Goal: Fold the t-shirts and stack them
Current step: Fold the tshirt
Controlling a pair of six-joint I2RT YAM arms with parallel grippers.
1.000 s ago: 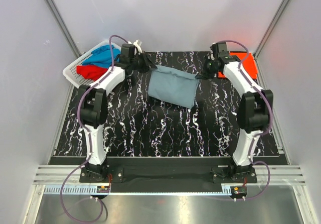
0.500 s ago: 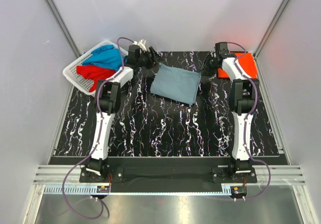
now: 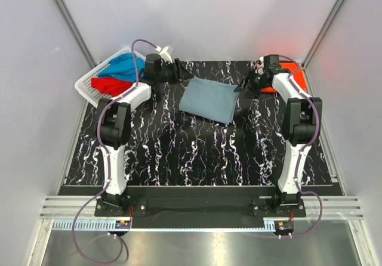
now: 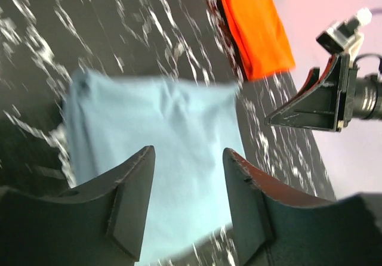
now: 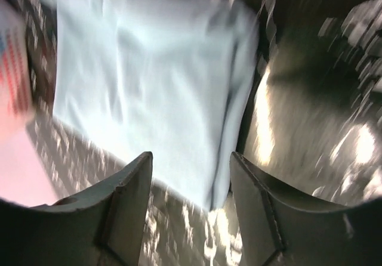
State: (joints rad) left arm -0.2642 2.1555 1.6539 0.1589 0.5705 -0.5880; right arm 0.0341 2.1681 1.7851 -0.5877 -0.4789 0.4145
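The dull grey-blue t-shirt [image 3: 209, 100] lies folded flat as a rectangle at the back middle of the mat. My left gripper [image 3: 186, 75] hovers open just off its far left corner, nothing between the fingers. My right gripper [image 3: 242, 89] hovers open by its right edge, also holding nothing. In the left wrist view the grey-blue shirt [image 4: 161, 141] fills the space beyond my open left gripper [image 4: 188, 152], with the folded orange-red t-shirt [image 4: 256, 30] behind it. The right wrist view, blurred, shows the shirt [image 5: 149, 75] past my open right gripper [image 5: 190, 155].
The orange-red shirt [image 3: 296, 76] lies folded at the mat's back right corner. A white slotted basket [image 3: 88, 82] at the back left holds a bright blue shirt [image 3: 122, 68] and a red shirt [image 3: 108, 86]. The black marbled mat [image 3: 179, 152] stretches toward the arm bases.
Both grippers have opened and let go of the grey-blue shirt's far corners. The shirt has dropped flat into a neat fold, and both grippers have drawn slightly back from it.
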